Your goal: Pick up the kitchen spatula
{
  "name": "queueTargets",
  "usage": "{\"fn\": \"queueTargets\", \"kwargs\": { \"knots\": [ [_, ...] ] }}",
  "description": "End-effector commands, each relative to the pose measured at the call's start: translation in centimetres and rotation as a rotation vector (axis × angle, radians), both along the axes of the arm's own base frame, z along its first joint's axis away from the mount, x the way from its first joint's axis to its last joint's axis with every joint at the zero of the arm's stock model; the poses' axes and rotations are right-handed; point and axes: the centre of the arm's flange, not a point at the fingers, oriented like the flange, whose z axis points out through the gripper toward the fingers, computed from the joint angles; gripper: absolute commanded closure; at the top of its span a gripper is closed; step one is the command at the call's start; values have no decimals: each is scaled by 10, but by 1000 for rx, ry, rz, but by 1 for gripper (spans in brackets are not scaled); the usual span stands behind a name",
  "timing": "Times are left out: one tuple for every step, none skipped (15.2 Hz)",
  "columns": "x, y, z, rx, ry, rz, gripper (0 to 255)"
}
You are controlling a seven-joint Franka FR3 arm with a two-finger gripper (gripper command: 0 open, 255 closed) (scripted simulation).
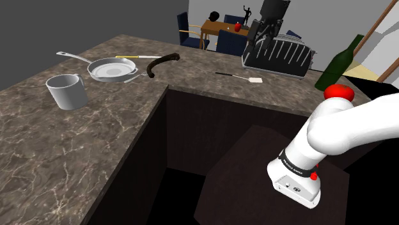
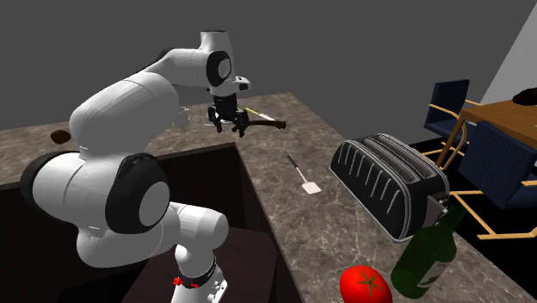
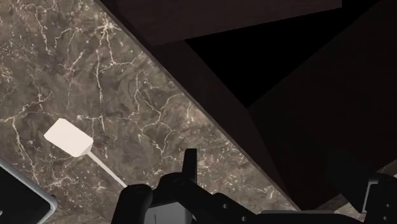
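The spatula (image 1: 240, 77) lies flat on the dark marble counter (image 1: 109, 134), with a thin dark handle and a small white blade toward the toaster. In the second exterior view the spatula (image 2: 304, 176) rests between the counter's inner edge and the toaster. My black gripper (image 2: 232, 128) hangs open above the counter, well above the spatula and short of its handle end, holding nothing. In the shoulder view the gripper (image 1: 261, 37) comes down from the top edge in front of the toaster. The wrist view shows the white blade (image 3: 65, 137) and thin handle off to one side of my fingers (image 3: 135, 202).
A ribbed black toaster (image 2: 391, 185) stands just past the spatula, a green bottle (image 2: 426, 254) and a tomato (image 2: 366, 284) beside it. A brown curved object (image 1: 161, 62), a pan (image 1: 112, 68) and a mug (image 1: 66, 91) sit on the counter's other leg. The counter drops into a dark recess (image 1: 211, 134).
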Motion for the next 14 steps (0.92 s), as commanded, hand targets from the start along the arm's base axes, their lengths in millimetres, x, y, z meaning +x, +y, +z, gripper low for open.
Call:
{"fn": "queueTargets", "kwargs": {
  "knots": [
    [0,0,0,0,0,0,0],
    [2,-11,-7,1,0,26,0],
    [4,-22,-15,2,-1,51,0],
    [6,-33,-22,3,-1,77,0],
    [8,-44,-30,3,-2,103,0],
    [11,-55,-37,4,-2,128,0],
    [14,-66,-45,5,-2,154,0],
    [18,-76,-52,6,-3,180,0],
    [21,-87,-59,7,-3,205,0],
    [25,-97,-67,8,-4,231,0],
    [29,-108,-74,9,-4,256,0],
    [34,-118,-82,9,-5,282,0],
    [38,-128,-89,10,-5,308,0],
    [43,-138,-97,11,-5,333,0]
  ]
}}
